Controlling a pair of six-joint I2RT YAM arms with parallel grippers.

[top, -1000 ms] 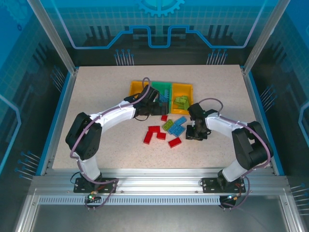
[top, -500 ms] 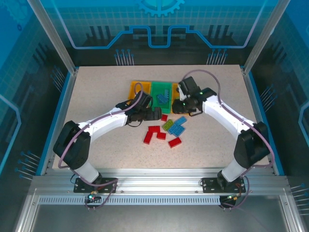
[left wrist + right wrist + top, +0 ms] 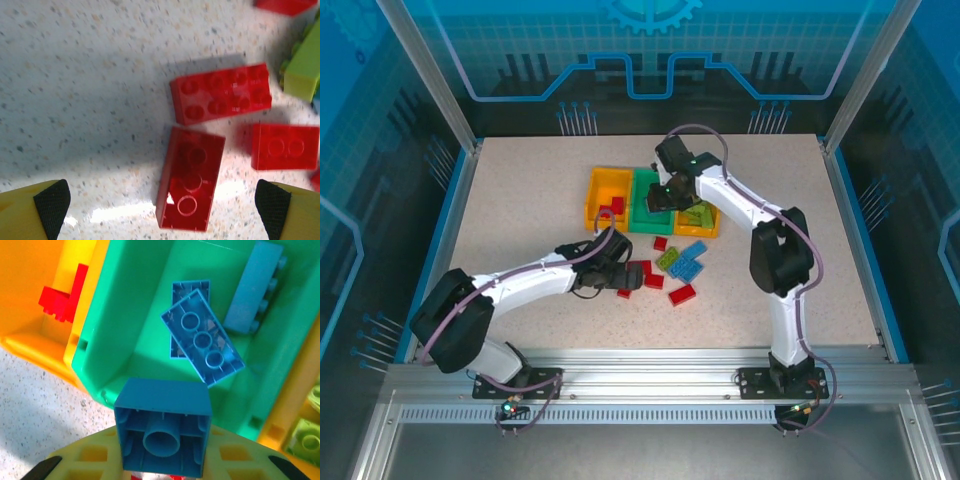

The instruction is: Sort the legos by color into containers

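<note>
At the lower left of the top view, the left arm (image 3: 520, 282) reaches over the loose legos (image 3: 686, 263) on the counter (image 3: 520, 200). Its jaws are spread wide and hold nothing. In its wrist view they straddle an upturned red brick (image 3: 189, 179), seemingly lined up so that closing would catch its long sides. A studs-up red brick (image 3: 221, 93) lies just above it and another red one (image 3: 285, 146) to its right. Further right, in a row at the upper middle of the top view, stand the containers. The left yellow-orange bin (image 3: 591, 200) holds red pieces (image 3: 62, 297), the green bin (image 3: 640, 222) holds blue bricks (image 3: 202, 342), and the right yellow-orange bin (image 3: 712, 231) holds light green ones (image 3: 306, 440). The right arm's jaws are closed on a blue brick (image 3: 164, 427), held hollow side to the camera above the green bin's near end, probably ready to drop among its own colour.
</note>
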